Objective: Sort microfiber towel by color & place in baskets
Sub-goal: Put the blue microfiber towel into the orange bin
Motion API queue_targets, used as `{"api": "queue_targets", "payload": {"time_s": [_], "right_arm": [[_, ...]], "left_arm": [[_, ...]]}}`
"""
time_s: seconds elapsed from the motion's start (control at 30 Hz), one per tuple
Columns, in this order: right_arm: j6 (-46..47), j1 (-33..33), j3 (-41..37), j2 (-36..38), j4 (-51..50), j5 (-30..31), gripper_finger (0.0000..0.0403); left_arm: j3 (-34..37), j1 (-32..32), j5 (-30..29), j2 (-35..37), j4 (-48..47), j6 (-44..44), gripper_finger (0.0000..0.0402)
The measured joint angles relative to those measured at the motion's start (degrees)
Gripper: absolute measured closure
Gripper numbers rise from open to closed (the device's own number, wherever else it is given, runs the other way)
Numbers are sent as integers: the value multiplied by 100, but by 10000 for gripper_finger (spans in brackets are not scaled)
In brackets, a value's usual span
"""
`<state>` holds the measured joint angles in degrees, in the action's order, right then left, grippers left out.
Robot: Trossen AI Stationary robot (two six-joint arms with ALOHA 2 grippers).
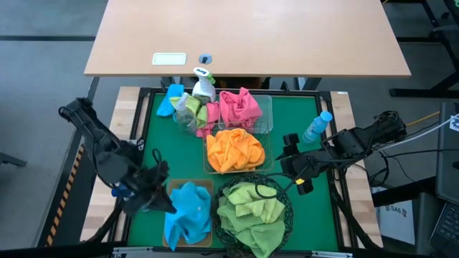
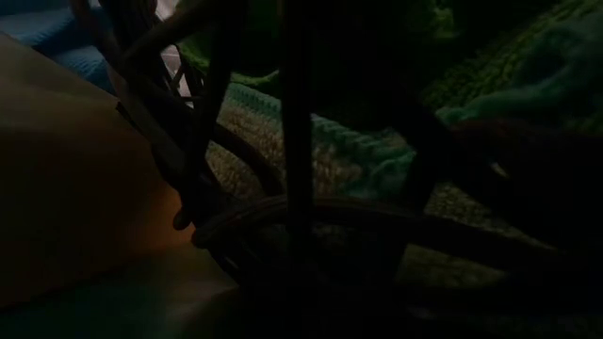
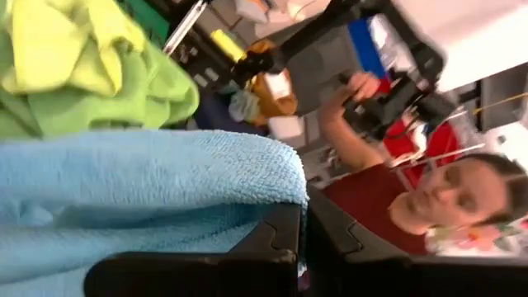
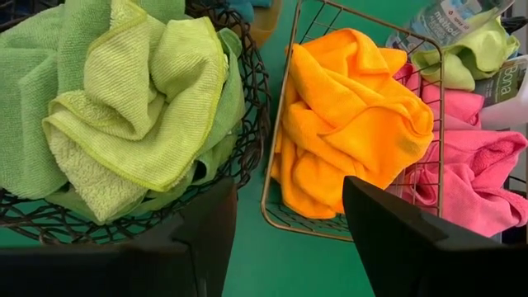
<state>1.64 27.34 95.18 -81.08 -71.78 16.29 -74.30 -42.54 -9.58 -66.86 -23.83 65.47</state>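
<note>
Blue towels [image 1: 188, 213] fill the tan bin [image 1: 172, 185] at the near left. Green towels [image 1: 249, 209] lie in the round black mesh basket [image 1: 285, 215]. Orange towels [image 1: 234, 149] sit in a wire basket and pink towels in a clear plastic bin. My left gripper [image 1: 156, 192] is shut on a blue towel [image 3: 148, 190]. My right gripper [image 4: 285, 247] hangs open above the gap between the round basket [image 4: 247, 148] and the orange basket [image 4: 285, 214], holding nothing. A loose blue towel [image 1: 170, 100] and a green one [image 1: 190, 109] lie at the far left. My left gripper's shut fingertips [image 3: 289, 227] stand high above the left side of the tan bin. Blue cloth shows between the fingers. They touch the cloth.
A white spray bottle [image 1: 203, 84] stands among the far towels and a blue bottle [image 1: 316, 127] at the mat's right edge. A wooden table [image 1: 251, 36] lies beyond. A person [image 3: 396, 198] shows past the table. The low view is dark, filled by the round basket [image 2: 283, 217].
</note>
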Motion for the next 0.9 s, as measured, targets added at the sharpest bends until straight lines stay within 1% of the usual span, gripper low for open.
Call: {"api": "queue_targets", "payload": {"time_s": [0.17,0.5,0.7,0.9], "right_arm": [[1,0,0,0,17,-2,182],[-1,1,0,0,15,-48,182],[-2,0,0,0,14,-48,182],[-2,1,0,0,12,-48,182]], "left_arm": [[0,-121,3,-490,-371,-3,401],[4,-114,0,-1592,-1954,15,401],[7,-110,0,-2149,-2110,-2,381],[7,-9,1,-2438,-2111,0,354]]}}
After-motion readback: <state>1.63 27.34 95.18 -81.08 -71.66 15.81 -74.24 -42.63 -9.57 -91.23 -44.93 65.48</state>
